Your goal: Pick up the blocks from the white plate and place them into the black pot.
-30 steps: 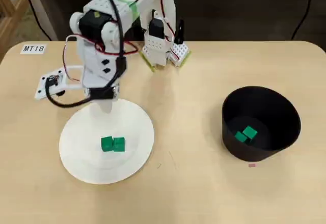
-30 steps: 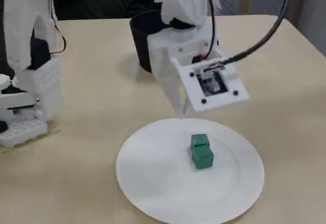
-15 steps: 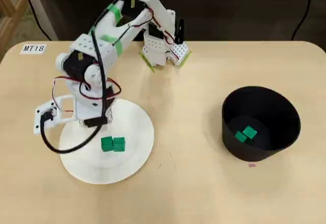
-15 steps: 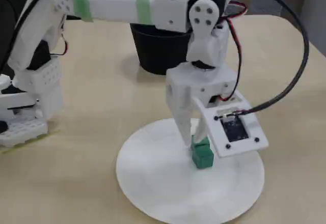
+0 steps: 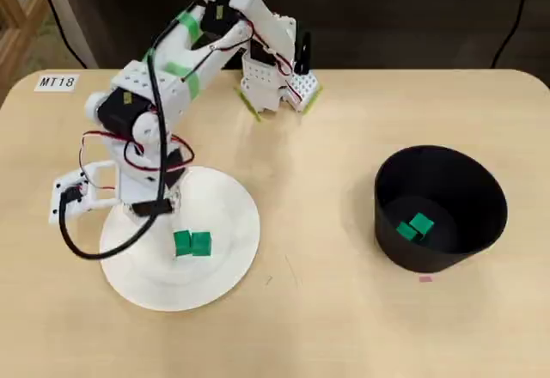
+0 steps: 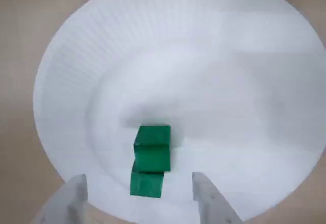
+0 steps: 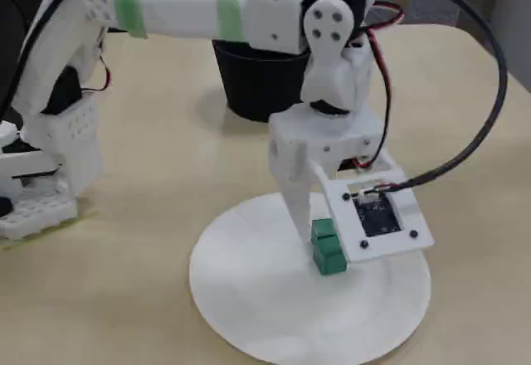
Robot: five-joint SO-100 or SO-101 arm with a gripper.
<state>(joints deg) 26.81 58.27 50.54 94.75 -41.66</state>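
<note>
Meanwhile, the white two-finger gripper (image 6: 138, 196) hung spread open over the large round white plate (image 5: 232, 253), which sat near the front left corner of the pale wooden table (image 5: 326, 326) in the overhead view. Two small bright green cubes (image 6: 151, 160) lay touching each other on the plate, the nearer one between the parted fingers (image 6: 209, 196) in the wrist view. Toward the table's right edge in the overhead view stood the matte black round pot (image 5: 447, 249), with two more green cubes (image 5: 414, 228) resting on its floor.
</note>
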